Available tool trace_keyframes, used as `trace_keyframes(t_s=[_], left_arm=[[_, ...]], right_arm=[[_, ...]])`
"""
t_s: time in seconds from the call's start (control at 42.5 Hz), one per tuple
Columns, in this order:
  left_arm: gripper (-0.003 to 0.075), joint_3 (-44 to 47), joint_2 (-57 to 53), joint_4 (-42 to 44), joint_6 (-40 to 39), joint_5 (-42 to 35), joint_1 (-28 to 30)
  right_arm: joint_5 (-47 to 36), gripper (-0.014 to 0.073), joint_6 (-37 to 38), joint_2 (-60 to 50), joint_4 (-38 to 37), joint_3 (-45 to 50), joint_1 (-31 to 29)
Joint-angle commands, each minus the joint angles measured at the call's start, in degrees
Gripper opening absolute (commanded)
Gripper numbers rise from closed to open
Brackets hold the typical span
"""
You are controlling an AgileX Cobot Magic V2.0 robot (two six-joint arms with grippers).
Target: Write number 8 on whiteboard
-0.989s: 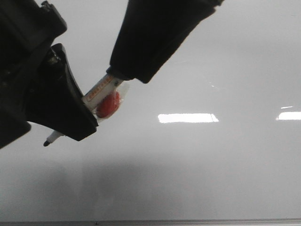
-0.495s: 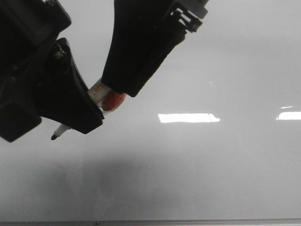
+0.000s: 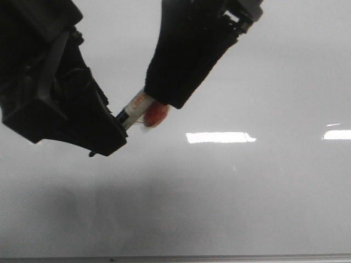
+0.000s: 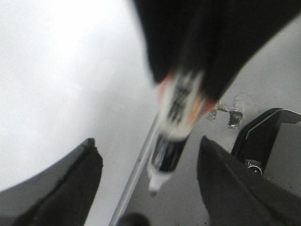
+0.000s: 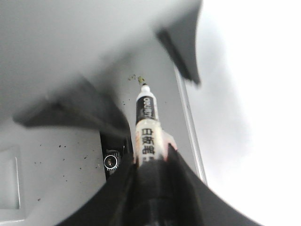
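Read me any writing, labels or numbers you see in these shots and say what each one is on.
Marker, black band near the tip: white printing, too small and blurred to read.
Marker, white label nearer the right claw: dark characters, blurred, not legible.
Marker in the front view: orange-edged label, unreadable.
Whiteboard: no number or writing visible, only light reflections.

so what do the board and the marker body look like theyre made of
Whiteboard: smooth glossy coated panel, judging by the sharp rectangular light reflections; the core is not visible. Marker: likely plastic, a black-and-white printed barrel with slight sheen, held in the right gripper.
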Motion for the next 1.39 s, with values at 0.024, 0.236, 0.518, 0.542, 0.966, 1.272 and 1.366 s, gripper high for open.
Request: trace_keyframes(t_s=[0.024,0.236,0.518,0.542,0.966,1.272,1.366], left_arm=[[0.0417,1.07,-4.01,-0.89,-1.19,-3.6,3.22],[0.0288,10.67,-14.74,-6.25,-1.19,-10.69,9.73],[0.0061,23.37,-33.65,-14.5,-1.19,-19.48,15.55],[0.0035,24.03,-35.25,-15.24,-1.19,-20.1,15.68],[-0.002,26.46,-44.82,-18.69,-1.19,-23.0,16.41],[-0.002,26.46,-44.82,-18.69,-1.19,-23.0,16.41],[-0.002,26.46,-44.82,-18.69,-1.19,-23.0,16.41]], right_arm=[[-1.19,-0.0067,-0.42,-4.96,3.67,0.78,-3.46],[-7.68,-0.0067,-0.42,-10.68,7.09,9.45,-10.24],[-20.67,-0.0067,-0.42,-12.45,17.86,19.06,-13.25],[-21.54,-0.0067,-0.42,-12.45,18.59,19.25,-13.25],[-26.06,-0.0067,-6.94,-9.06,28.56,15.61,-13.23],[-28.03,-0.0067,-7.3,-0.42,29.08,5.11,-13.23],[-28.86,-0.0067,-7.3,2.45,29.12,2.9,-13.23]])
